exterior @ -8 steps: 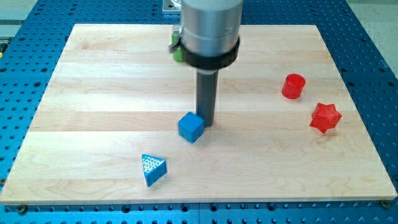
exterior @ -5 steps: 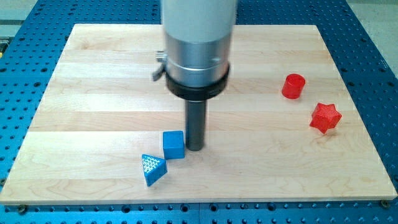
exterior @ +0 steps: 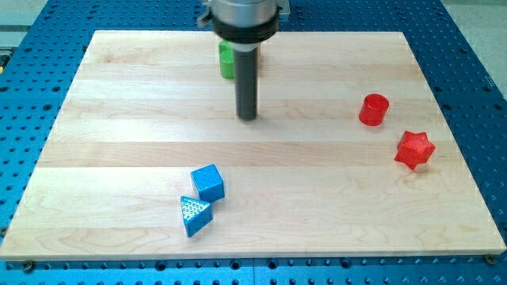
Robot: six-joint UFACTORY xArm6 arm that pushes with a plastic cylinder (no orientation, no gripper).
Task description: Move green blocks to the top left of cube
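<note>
A green block [exterior: 226, 61] sits near the view's top centre of the wooden board [exterior: 119, 103], partly hidden behind the rod, so its shape cannot be made out. The blue cube [exterior: 207, 182] lies at the lower centre-left, touching a blue triangular block [exterior: 195, 215] just below it. My tip [exterior: 248, 117] rests on the board below and slightly right of the green block, well above and right of the blue cube.
A red cylinder [exterior: 374, 109] and a red star-shaped block [exterior: 415, 149] sit at the view's right. The board lies on a blue perforated table [exterior: 475, 47].
The blue cube was pushed down-left until it touched the blue triangular block. My tip then moved away up the board toward the green block, which now shows more.
</note>
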